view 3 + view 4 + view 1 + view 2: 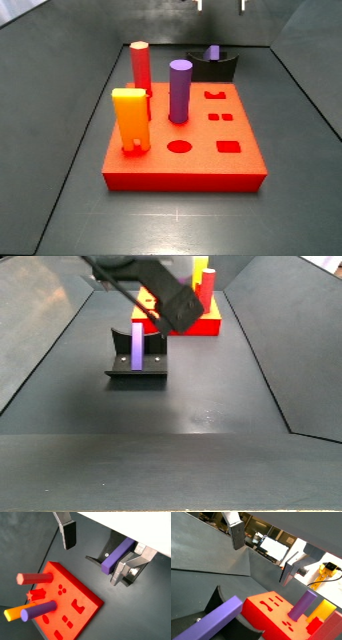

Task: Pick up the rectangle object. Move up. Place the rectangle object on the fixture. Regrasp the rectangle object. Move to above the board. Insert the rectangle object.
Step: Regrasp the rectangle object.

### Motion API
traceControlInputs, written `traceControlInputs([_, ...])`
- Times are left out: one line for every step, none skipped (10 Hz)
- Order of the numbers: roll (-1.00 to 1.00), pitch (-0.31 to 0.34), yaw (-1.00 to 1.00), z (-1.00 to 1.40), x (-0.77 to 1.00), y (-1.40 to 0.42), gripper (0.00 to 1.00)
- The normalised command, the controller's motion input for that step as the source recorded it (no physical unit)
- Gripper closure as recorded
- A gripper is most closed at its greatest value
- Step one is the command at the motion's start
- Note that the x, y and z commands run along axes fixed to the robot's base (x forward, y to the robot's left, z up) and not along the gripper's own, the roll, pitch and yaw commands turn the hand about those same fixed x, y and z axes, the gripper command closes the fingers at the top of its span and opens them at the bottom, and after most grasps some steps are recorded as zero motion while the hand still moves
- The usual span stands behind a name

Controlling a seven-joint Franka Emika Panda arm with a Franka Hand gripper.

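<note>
Rectangle object (136, 347) seated upright in the fixture (138, 364), leaning into the notch of the black block; visible likewise in a wrist view as a purple bar (117, 554) lying against the bracket. Fixture on the dark floor just off the far edge of the board (187, 140) as seen in a side view, close behind it but not touching as far as can be told.

Gripper (97, 551) above the fixture, raised clear of the bar. Jaws wide apart, nothing between the plates; one finger (68, 534) well to one side, the other (127, 568) close alongside the bar, no contact evident. In a side view only the fingertips (221, 5) show at the top of the frame.

Judged step: regrasp, placement on the fixture apparently done.

Notes for doing it well:
- Centre the open plates on the bar's flat sides, not its edges; square the wrist to the faces before descending.
- Descend straight, keeping both pads off the bar until level with its upper half, clear of the bracket.
- Close slowly; look for no tilt or slip in the notch.
- Lift vertically until free of the fixture before translating toward the board.

Board already carrying a red peg (140, 66), a purple cylinder (179, 90) and a yellow-orange peg (130, 120); square hole (229, 146) near the front right corner open. Clearance over the pegs needed on the transfer.
</note>
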Motion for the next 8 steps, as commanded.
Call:
traceControlInputs([1.0,0.06,0.04,0.59,-0.1,-0.75,0.0])
traceControlInputs([1.0,0.053,0.04,0.5,-0.11,-0.67,0.0])
traceControlInputs([1.0,0.042,0.03,0.25,-0.12,-0.47,0.0])
traceControlInputs([1.0,0.038,0.03,0.11,-0.09,-0.32,0.0])
traceControlInputs([1.0,0.039,0.03,0.06,-0.05,-0.1,0.0])
traceControlInputs([1.0,0.041,0.03,0.05,-0.03,-0.04,0.0])
traceControlInputs([1.0,0.038,0.03,0.02,-0.02,-0.04,0.0])
traceControlInputs([1.0,0.036,0.03,0.02,-0.03,-0.04,0.0])
